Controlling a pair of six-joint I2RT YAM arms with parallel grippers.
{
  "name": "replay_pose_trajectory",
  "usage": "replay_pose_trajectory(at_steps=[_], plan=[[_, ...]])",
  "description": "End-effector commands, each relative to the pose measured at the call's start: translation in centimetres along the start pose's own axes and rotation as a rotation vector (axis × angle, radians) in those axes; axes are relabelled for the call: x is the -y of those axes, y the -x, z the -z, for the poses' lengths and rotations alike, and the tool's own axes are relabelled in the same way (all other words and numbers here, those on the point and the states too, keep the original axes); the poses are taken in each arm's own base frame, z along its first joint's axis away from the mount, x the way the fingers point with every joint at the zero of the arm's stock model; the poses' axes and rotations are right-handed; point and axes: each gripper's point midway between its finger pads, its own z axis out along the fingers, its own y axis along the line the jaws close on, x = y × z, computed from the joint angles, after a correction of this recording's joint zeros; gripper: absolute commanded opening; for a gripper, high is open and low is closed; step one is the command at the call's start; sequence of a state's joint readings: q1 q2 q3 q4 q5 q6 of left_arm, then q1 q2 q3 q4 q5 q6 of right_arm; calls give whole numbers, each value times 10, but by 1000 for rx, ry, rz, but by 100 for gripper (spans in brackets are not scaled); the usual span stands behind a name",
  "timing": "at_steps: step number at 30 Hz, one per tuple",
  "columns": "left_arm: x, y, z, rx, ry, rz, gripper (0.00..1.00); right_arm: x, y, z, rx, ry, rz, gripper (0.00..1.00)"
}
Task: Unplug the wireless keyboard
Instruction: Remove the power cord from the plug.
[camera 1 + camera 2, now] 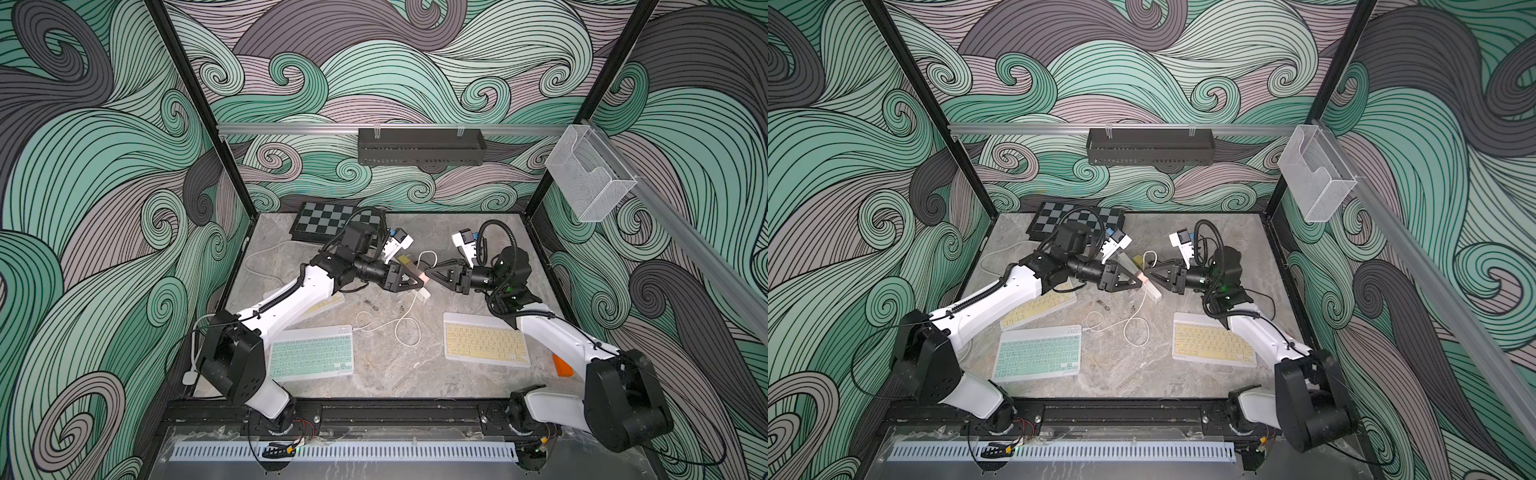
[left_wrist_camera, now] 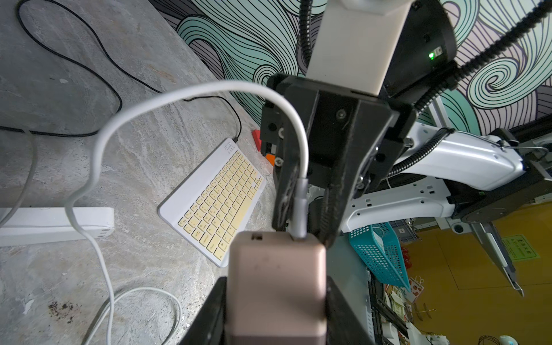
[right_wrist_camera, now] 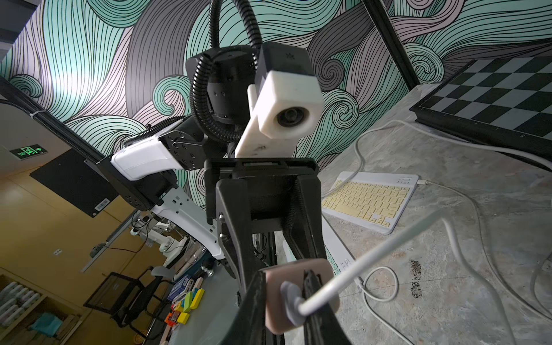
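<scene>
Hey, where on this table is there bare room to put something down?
Bare: the front strip between the green keyboard and the right yellow keyboard; the back edge right of the chessboard. Crowded: the centre, where the left gripper and right gripper meet at the charger above the looped cable.

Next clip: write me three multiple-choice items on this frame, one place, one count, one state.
1. The chessboard lies: A at the back edge of the table; B at its front edge; C on a keyboard.
2. Keyboards on the table: A two; B three; C four.
3. The pink charger block is: A lying on the table; B clamped in the left gripper; C inside a drawer.
Answers: A, it sits below the back wall; B, one green keyboard and two yellow keyboards; B, black fingers press both its sides.
</scene>
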State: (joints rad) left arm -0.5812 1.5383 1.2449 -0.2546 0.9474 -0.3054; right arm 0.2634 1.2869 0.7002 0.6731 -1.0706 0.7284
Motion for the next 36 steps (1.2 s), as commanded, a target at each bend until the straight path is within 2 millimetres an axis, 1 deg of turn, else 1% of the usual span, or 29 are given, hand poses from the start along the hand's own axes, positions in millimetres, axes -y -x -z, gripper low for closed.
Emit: replay_pose_trajectory(at_steps=[1,3,4,5,11,17,19,21,22,24,26,31,36], plan=[[15,19,11,65,-26,-50,0,-10,3,-2,-6,31,40,16],[16,21,12,73,-31,-49,0,-10,4,-2,-2,29,44,8],[17,22,12,77,-35,-47,0,-10,5,-2,0,29,47,2],[18,22,12,78,-43,-44,0,-11,7,-2,4,27,48,0],[18,17,12,91,-67,-25,0,-18,23,-2,54,25,60,0],[11,6,12,111,-49,-8,0,-22,40,3,118,-3,72,0],[5,2,14,120,-6,-4,0,-20,45,9,141,-32,73,0],[-12,-2,14,133,66,21,0,-15,50,18,176,-68,71,0],[-5,0,20,158,75,1,0,-13,53,23,196,-87,71,0],[-5,0,23,182,83,7,0,-8,57,32,232,-120,70,0],[-2,-2,22,184,64,4,0,-7,60,37,252,-134,76,0],[-6,-9,19,122,76,38,0,-6,66,38,271,-138,77,0],[-10,-6,21,157,103,84,0,-4,70,39,301,-156,73,0]])
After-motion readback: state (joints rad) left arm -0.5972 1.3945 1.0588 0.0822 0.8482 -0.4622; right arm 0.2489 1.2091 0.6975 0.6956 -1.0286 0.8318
